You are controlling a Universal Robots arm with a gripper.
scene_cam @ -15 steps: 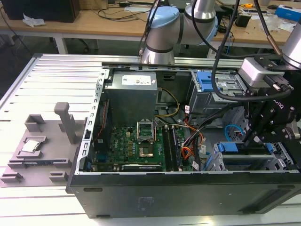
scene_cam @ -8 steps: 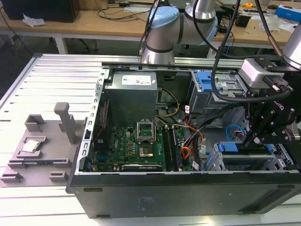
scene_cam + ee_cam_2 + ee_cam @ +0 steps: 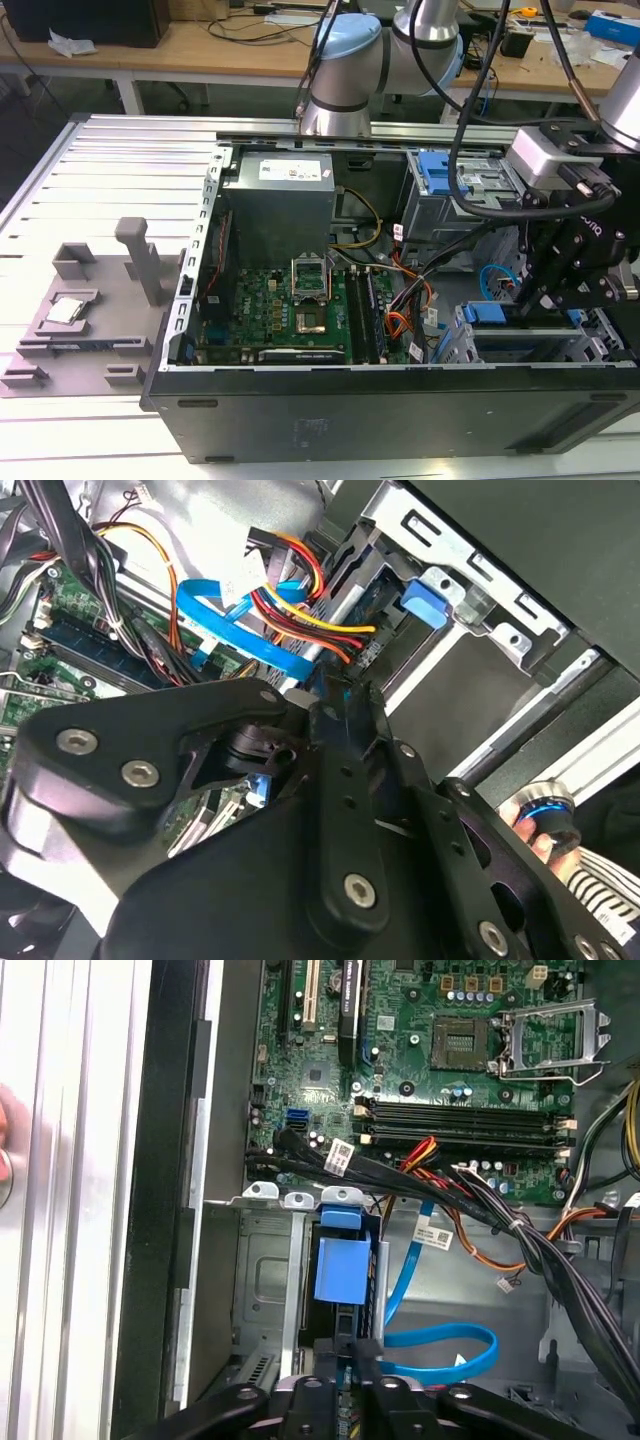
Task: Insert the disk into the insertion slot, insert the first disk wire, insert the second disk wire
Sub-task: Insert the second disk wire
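Observation:
The disk (image 3: 340,1270), seen edge-on with its bright blue carrier, stands in the insertion slot (image 3: 262,1280), the silver drive cage at the case's front corner (image 3: 520,350). My gripper (image 3: 352,1360) is at the middle of the disk's upper edge, fingers closed on it. In the exterior view the gripper (image 3: 535,300) reaches down to the blue carrier (image 3: 486,312). The first disk wire (image 3: 470,1240), a red-orange-black bundle, lies loose beside the cage. The second disk wire (image 3: 440,1345), light blue, loops on the case floor next to the disk and shows again (image 3: 230,630) past my gripper (image 3: 335,695).
The motherboard (image 3: 450,1070) fills the middle of the open case, with black cable bundles (image 3: 520,1230) crossing toward the cage. A grey cage with a blue latch (image 3: 435,170) sits at the back. A person's hand (image 3: 545,825) rests just outside the case.

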